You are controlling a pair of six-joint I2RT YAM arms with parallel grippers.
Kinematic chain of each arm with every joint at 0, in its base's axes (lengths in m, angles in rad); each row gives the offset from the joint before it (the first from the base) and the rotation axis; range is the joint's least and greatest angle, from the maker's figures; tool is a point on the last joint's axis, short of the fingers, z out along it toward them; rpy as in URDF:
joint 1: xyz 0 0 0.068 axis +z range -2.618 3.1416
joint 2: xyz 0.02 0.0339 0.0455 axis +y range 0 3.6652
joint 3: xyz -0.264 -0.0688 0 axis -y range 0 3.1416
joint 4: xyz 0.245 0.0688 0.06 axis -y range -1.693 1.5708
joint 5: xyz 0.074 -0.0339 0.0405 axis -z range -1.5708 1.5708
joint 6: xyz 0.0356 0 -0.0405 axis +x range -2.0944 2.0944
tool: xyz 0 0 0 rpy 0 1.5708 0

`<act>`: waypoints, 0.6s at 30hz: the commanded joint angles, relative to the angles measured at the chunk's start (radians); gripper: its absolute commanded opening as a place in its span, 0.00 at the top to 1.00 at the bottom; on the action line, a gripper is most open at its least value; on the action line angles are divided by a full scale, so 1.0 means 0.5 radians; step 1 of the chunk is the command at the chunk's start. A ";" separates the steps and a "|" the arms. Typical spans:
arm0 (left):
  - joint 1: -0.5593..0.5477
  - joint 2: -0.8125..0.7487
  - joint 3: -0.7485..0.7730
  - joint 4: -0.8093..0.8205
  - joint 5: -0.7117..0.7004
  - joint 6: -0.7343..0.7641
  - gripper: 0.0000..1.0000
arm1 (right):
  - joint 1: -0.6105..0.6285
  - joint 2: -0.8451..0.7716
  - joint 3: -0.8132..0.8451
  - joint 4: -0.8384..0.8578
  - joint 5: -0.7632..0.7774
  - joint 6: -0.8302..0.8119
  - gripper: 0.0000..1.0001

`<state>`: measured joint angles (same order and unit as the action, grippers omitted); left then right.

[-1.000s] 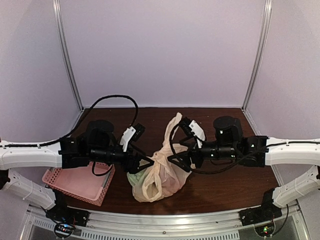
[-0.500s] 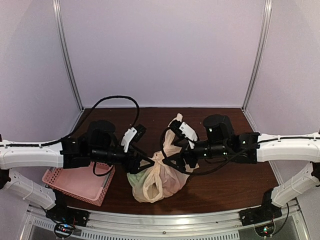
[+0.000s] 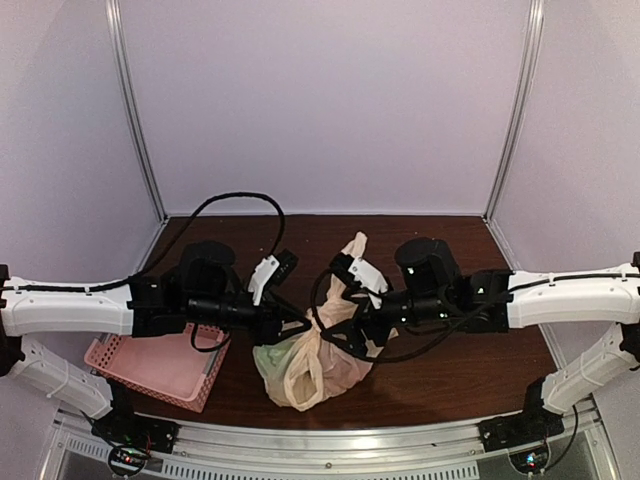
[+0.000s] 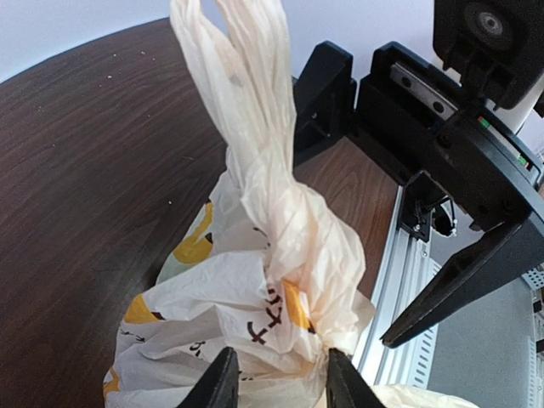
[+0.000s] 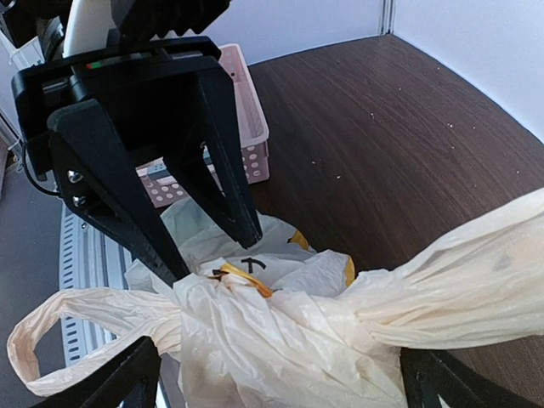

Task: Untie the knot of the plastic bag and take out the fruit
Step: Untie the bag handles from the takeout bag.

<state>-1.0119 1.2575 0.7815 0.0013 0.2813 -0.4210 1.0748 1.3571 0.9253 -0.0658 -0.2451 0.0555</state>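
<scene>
Mid-tabletop (image 3: 450, 370), the left tool (image 4: 276, 382) is closing on the base of the knot (image 4: 293, 255), not yet undone, while the right tool (image 5: 285, 378) is straddling the plastic bag (image 3: 310, 365) wide open (the fruit (image 3: 277, 357) is sitting inside, none taken out).

Fruit (image 3: 283, 352) is just a greenish blur through the bag (image 3: 320, 375) beneath the left gripper (image 4: 276, 382), kinds unreadable. Its fingertips run off the bottom edge, so grip on the bag neck unclear. Right gripper (image 5: 276, 378) fingers cropped at corners. Basket (image 3: 150, 368) behind left gripper half hidden by arm.
</scene>
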 commanded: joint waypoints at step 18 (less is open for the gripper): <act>-0.010 0.017 0.009 0.083 0.079 -0.032 0.56 | 0.102 0.050 -0.062 0.067 0.373 0.106 0.14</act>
<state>-1.0119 1.2625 0.7815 0.0097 0.3088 -0.4324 1.1210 1.3991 0.9104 -0.0444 -0.0948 0.0921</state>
